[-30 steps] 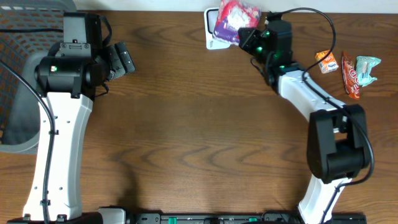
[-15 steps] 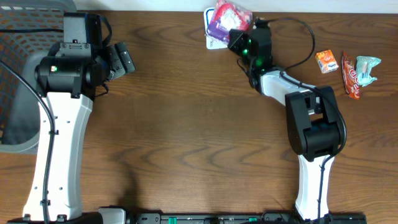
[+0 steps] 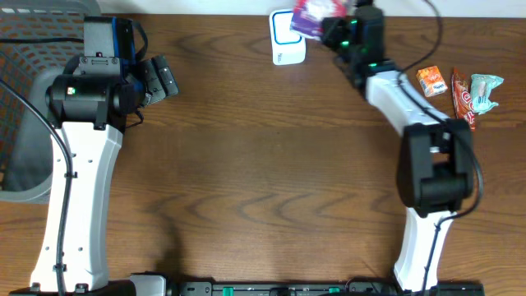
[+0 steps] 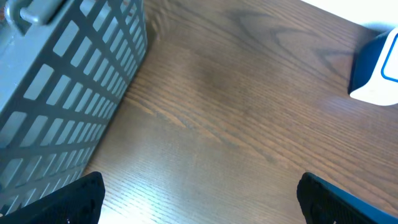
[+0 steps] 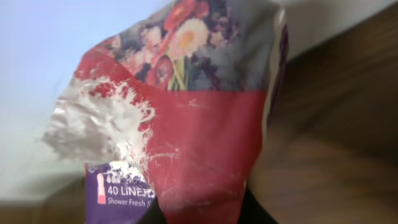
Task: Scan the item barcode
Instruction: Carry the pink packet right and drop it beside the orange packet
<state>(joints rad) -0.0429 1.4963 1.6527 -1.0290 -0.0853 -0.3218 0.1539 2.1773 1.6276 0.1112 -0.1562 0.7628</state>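
Up top, the right hand (image 3: 330, 25) pinched the packet (image 5: 199, 124) by one end. It looked light, soft and crinkly. The left hand (image 3: 159, 77) stood open.

overhead: straight down on table (image 3: 246, 164) | left wrist: low, shares scanner (image 4: 376, 68) | right wrist: tight on packet (image 5: 199, 124)

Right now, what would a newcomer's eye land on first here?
The red-and-purple floral packet fills the right wrist view. It is pinched in the right jaws at the table's far edge, by the blue-and-white scanner. Next come the grey basket at far left and the bright snack packets at far right.
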